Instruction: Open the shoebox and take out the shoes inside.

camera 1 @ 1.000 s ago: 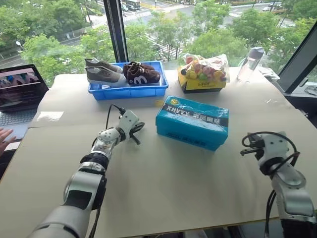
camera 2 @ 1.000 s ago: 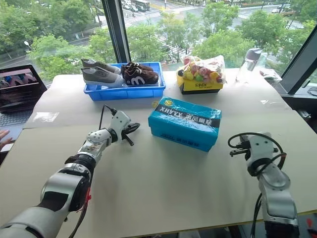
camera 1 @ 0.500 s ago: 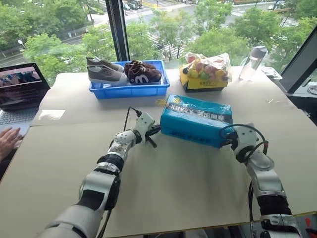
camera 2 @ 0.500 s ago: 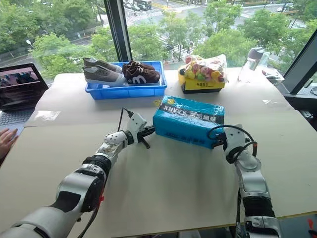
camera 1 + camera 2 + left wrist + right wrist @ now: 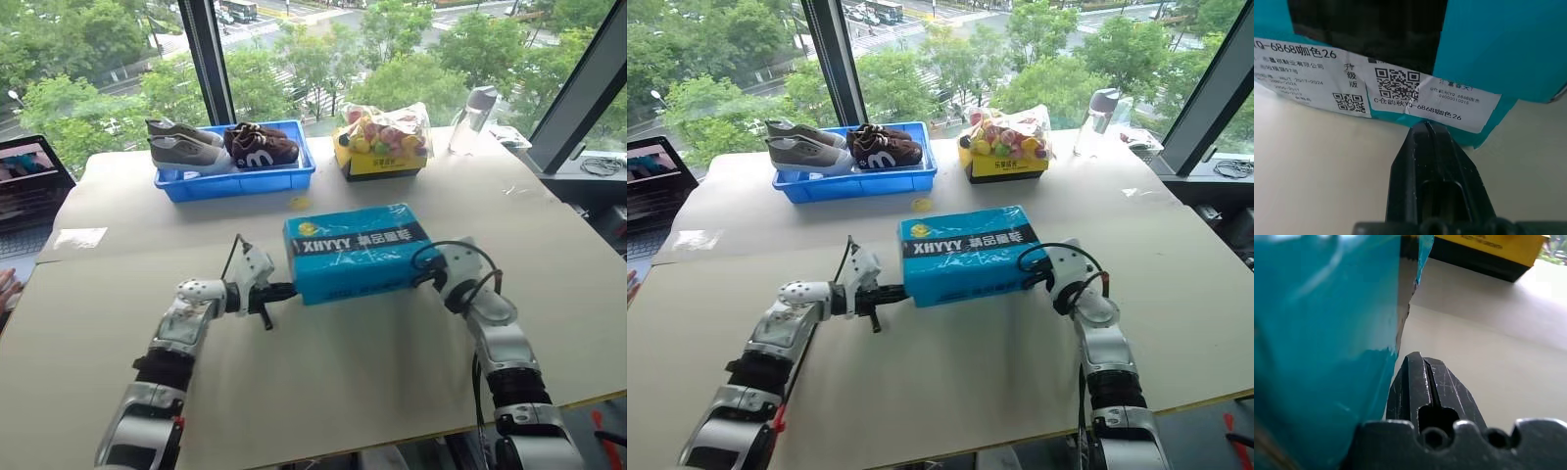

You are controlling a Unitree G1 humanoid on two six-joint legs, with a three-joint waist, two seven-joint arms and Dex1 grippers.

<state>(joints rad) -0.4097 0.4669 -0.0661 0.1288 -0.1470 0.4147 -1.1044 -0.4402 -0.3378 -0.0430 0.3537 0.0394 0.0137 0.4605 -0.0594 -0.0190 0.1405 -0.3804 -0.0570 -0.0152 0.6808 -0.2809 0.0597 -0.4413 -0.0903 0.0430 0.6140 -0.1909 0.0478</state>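
The shoebox (image 5: 355, 252) sits lid-down-shut on the surface (image 5: 323, 382), squeezed between both arms, likely to square it up for opening. The left end effector (image 5: 285, 290), fingers closed and empty, touches its left end; the right end effector (image 5: 423, 277), likewise closed, presses its right end.

**Readable markings**

The shoebox (image 5: 355, 253) carries "XHYYY" in white on its black band. Just ahead of the left gripper (image 5: 1426, 128), white stickers (image 5: 1436, 99) on the box end show QR codes and "6868", "26".
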